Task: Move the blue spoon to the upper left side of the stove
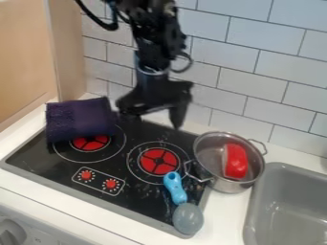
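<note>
Over the back edge of the stove (144,201), between the cloth (76,119) and the pot (233,185), hangs the tool (152,118), wide, its two fingers spread well apart and pointing down. The black arm (153,50) comes in from the top edge, in front of the tiled wall (256,79).

The spoon (174,188) lies at the right front of the stove, well apart from the tool. It has a blue handle and a grey bowl. The handle's holed end points up the view, towards the right burner (158,160), just beside the pot's near handle; the bowl end lies down by the stove's front right corner, over the edge trim.

The dark purple cloth lies over the stove's upper left corner and partly covers the left burner (91,143). Both burners are red, with black bars across them. In front of them, two red knobs (111,183) sit in a white-outlined panel.

The metal pot stands upright at the stove's right edge, a handle on either side, with a red thing (236,160) inside, towards its right. Right of the pot, the grey sink (275,167) is set into the white bench (223,206). A wooden panel (26,52) rises at the upper left
</note>
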Action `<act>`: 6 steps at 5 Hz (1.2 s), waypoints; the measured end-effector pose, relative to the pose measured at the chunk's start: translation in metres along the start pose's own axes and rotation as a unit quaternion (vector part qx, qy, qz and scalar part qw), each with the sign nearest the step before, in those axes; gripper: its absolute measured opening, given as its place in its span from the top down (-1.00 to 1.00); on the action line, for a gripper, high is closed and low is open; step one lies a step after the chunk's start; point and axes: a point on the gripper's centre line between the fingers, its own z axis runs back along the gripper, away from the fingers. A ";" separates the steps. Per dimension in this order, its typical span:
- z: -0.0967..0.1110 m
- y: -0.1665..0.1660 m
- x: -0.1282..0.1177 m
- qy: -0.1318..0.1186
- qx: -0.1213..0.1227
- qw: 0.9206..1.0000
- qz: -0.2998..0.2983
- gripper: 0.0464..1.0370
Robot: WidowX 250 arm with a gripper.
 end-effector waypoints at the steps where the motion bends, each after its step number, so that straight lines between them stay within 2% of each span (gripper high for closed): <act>1: 0.000 -0.012 -0.019 0.002 0.002 0.999 -0.043 -0.92; 2: 0.006 -0.007 -0.029 -0.005 0.004 0.999 -0.053 -0.92; 5: 0.006 0.000 -0.076 0.012 0.001 0.994 -0.108 -0.92; 6: 0.000 0.000 -0.078 0.018 0.004 0.994 -0.111 -0.92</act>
